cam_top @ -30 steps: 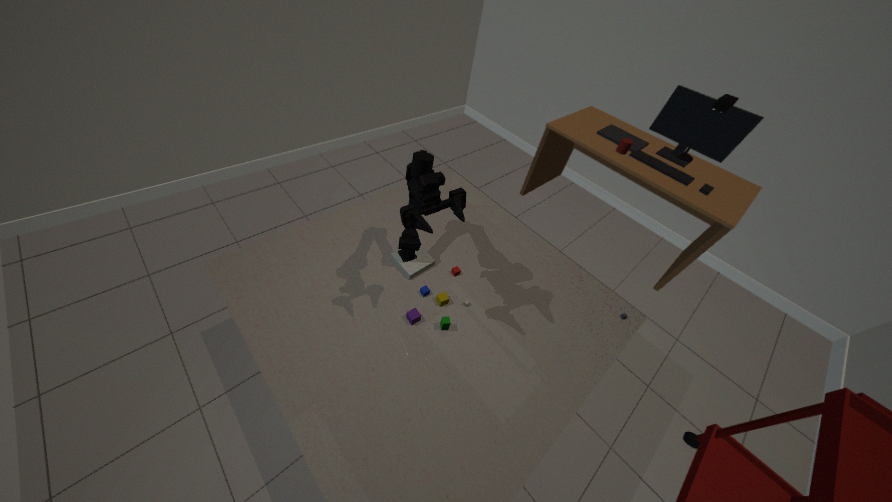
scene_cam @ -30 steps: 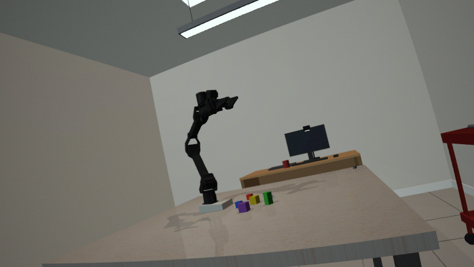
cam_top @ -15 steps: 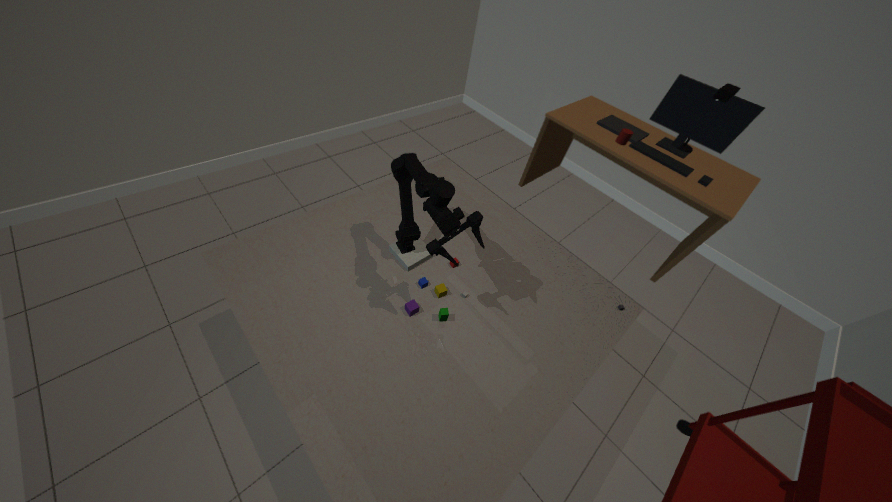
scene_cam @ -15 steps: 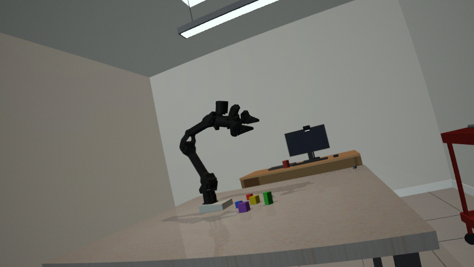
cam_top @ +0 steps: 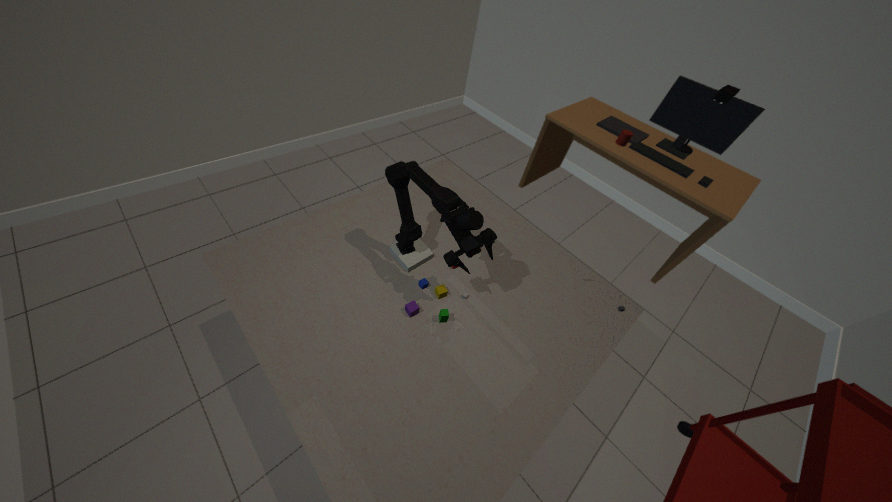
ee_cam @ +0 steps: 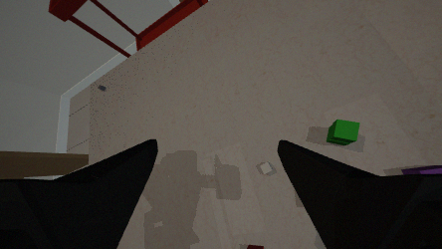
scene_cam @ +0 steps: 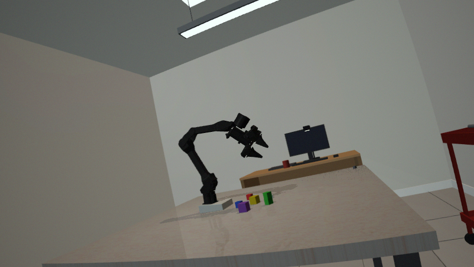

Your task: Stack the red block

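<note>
The red block [scene_cam: 249, 195] lies on the table near the arm's base; in the wrist view only its top edge [ee_cam: 255, 246] shows at the bottom border. The green tower [cam_top: 443, 315] [scene_cam: 268, 197] [ee_cam: 343, 131] stands upright, a little way from the red block. My gripper [cam_top: 479, 264] [scene_cam: 264, 151] [ee_cam: 219, 145] is open and empty. It hangs high above the table and tilts down, over the area beside the blocks. In the top view the gripper hides the red block.
A yellow block [cam_top: 441, 290] [scene_cam: 254, 199], a blue block [cam_top: 423, 283] [scene_cam: 238, 203], a purple block [cam_top: 411, 308] [scene_cam: 243, 206] and a tiny white cube [cam_top: 465, 295] [ee_cam: 267, 168] lie near the tower. The arm's white base plate [cam_top: 415, 257] [scene_cam: 215, 206] is behind them. A red cart [cam_top: 811, 449] stands off the table.
</note>
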Controlling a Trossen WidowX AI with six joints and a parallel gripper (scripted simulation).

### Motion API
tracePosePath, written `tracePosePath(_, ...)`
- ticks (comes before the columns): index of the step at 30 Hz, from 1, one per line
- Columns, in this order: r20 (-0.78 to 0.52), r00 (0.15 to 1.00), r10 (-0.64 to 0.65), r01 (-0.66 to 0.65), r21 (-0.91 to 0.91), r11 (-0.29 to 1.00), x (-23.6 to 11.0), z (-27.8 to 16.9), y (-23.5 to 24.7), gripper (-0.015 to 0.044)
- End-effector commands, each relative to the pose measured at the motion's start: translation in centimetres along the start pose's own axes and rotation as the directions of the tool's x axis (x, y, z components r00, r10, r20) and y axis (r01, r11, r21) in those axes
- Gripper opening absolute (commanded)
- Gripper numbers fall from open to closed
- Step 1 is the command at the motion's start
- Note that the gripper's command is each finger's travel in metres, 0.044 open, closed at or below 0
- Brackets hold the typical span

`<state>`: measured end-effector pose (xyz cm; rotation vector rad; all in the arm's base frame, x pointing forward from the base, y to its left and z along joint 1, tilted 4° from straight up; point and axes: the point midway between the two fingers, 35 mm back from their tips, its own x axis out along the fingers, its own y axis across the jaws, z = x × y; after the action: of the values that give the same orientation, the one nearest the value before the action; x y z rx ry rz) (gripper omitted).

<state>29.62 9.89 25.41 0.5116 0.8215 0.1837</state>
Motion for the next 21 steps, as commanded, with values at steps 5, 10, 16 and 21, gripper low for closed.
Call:
tracePosePath(5,-0.259,0.96,-0.109,0.105,-0.031,0.994,2.8,-8.0,0.1,0.044)
tracePosePath(10,-0.384,0.902,-0.198,0.175,-0.095,0.98,3.4,-12.7,-0.3,0.044)
tracePosePath(16,-0.487,0.81,-0.328,0.256,-0.209,0.944,3.1,-17.9,-1.3,0.044)
tracePosePath(21,-0.527,0.725,-0.444,0.312,-0.324,0.893,2.2,-21.5,-2.6,0.044)
